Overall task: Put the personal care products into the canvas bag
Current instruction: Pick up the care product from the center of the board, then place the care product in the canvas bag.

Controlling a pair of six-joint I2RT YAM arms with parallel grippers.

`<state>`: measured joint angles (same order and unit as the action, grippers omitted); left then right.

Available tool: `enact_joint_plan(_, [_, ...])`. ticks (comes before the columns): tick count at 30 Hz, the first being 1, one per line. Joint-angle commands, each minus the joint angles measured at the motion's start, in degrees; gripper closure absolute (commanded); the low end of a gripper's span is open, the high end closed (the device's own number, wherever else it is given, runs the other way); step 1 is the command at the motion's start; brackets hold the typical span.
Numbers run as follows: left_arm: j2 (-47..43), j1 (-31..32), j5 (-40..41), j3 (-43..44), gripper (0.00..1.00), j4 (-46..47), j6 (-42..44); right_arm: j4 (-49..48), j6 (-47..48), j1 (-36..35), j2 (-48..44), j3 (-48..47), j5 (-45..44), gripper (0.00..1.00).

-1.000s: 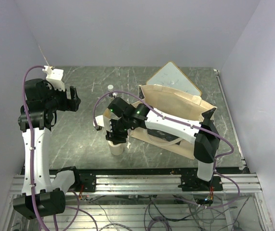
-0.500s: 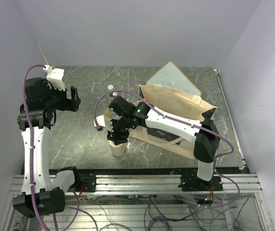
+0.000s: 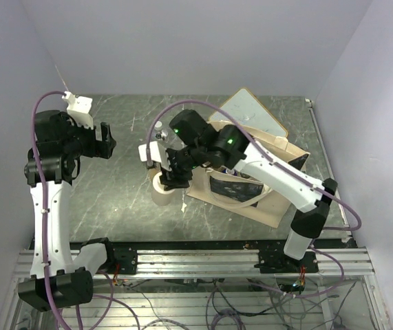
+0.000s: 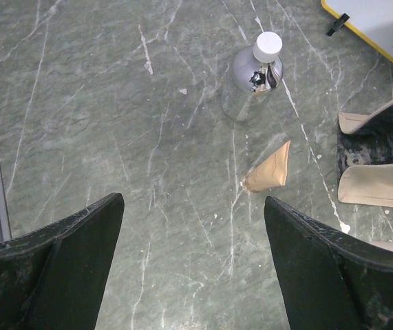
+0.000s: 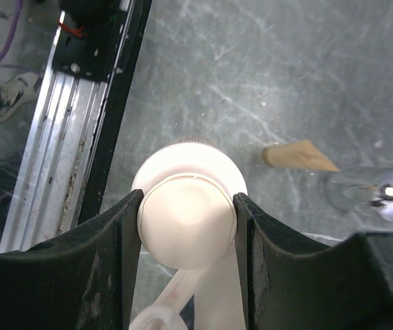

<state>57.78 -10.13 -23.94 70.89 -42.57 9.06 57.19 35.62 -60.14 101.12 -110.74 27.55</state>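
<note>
Three products sit outside the canvas bag point(image 3: 268, 210), the big cream landmark here. It's soft fabric, and the right arm crosses above it and hides much of its mouth. Well off to the bag's left, the left gripper point(image 4: 193, 206) hangs high with its jaws wide apart and nothing between them. Just off the bag's left end, the right gripper point(image 3: 171, 180) is clamped on the cream cylinder point(image 5: 186, 220), one finger on each side of its round top. Its base is clear of the table. That cylinder looks rigid, smooth and light, so a squeeze across its width suits it, though a slick round wall could twist in the pads. Left of the bag's far corner stands the clear bottle point(image 4: 251, 86), upright with its pale cap up. It looks hard and probably heavier, best taken across the body below the cap. Smallest of all, the tan tube point(image 4: 268, 172) stands upright near that bottle on the bag's left side. It looks soft and squashy, so pinch its thicker end gently.
</note>
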Motion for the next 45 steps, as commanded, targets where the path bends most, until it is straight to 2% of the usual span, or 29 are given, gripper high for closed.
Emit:
enact_joint_plan(1, [1.19,1.04,-2.54,2.26,0.06,1.52,0.58,2.54,-0.35,0.17,-4.32,-9.49,-0.85,1.0])
enact_joint_plan(4, [2.62,4.62,0.17,2.62,0.07,1.48,0.7,3.64,-1.64,0.19,-4.95,-14.87,-3.33,1.0])
enact_joint_plan(8, [4.25,10.15,4.08,2.45,0.07,2.44,0.25,2.18,-2.58,0.27,-8.33,-17.52,-7.52,1.0])
enact_joint_plan(16, [6.4,16.28,-0.05,1.01,0.07,6.69,2.93,1.43,-3.72,3.46,-14.29,-20.14,-11.04,1.0])
enact_joint_plan(21, [8.66,20.46,-1.58,2.68,0.08,8.0,4.04,1.11,-4.1,10.8,-19.51,-19.39,-9.63,1.0])
enact_joint_plan(27, [12.03,28.6,-1.66,6.09,0.08,8.58,4.72,0.06,-4.31,18.57,-26.47,-11.55,-10.1,1.0])
enact_joint_plan(34, [15.03,35.51,-6.73,10.97,0.08,10.41,2.62,1.18,-4.9,28.76,-29.02,-6.96,-6.34,1.0])
enact_joint_plan(41, [18.83,43.69,-1.22,14.76,0.12,12.56,-1.9,2.42,-4.81,43.21,-30.71,-1.63,3.89,1.0])
enact_joint_plan(45, [21.75,47.33,3.88,16.01,0.15,13.13,-3.46,2.19,-4.42,48.73,-33.0,3.45,8.56,1.0])
